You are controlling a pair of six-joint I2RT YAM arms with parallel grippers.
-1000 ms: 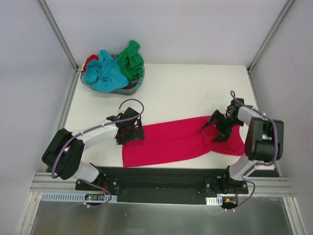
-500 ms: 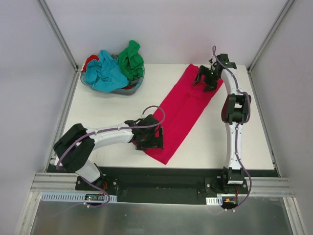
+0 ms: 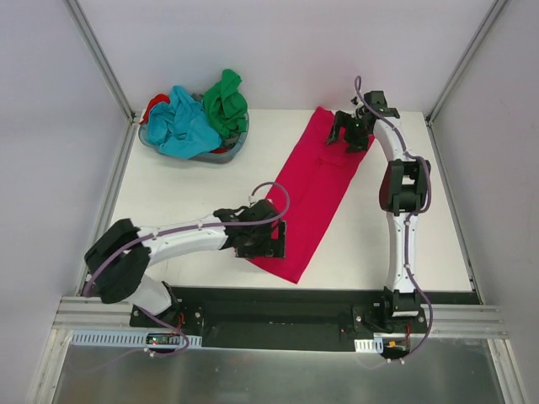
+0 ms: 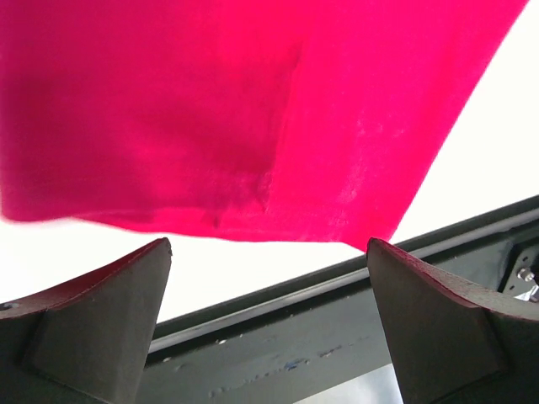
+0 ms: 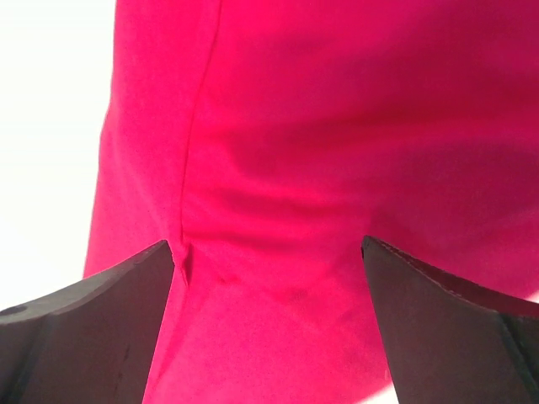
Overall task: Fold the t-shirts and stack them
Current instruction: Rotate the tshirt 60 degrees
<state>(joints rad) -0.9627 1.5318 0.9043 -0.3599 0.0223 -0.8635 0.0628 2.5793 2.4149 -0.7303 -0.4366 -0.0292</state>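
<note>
Across the table [image 3: 194, 189], the crimson-pink t-shirt [image 3: 316, 198] lies as a long diagonal strip, its far end under the right gripper [image 3: 348, 133], its near end at the left gripper [image 3: 263, 240]; both grippers have fingers spread wide, pinching nothing; an uneven close could catch only one layer, or drag the strip askew and crease it; the other t-shirts [image 3: 195, 118] sit heaped in the grey basket [image 3: 236, 150].
</note>
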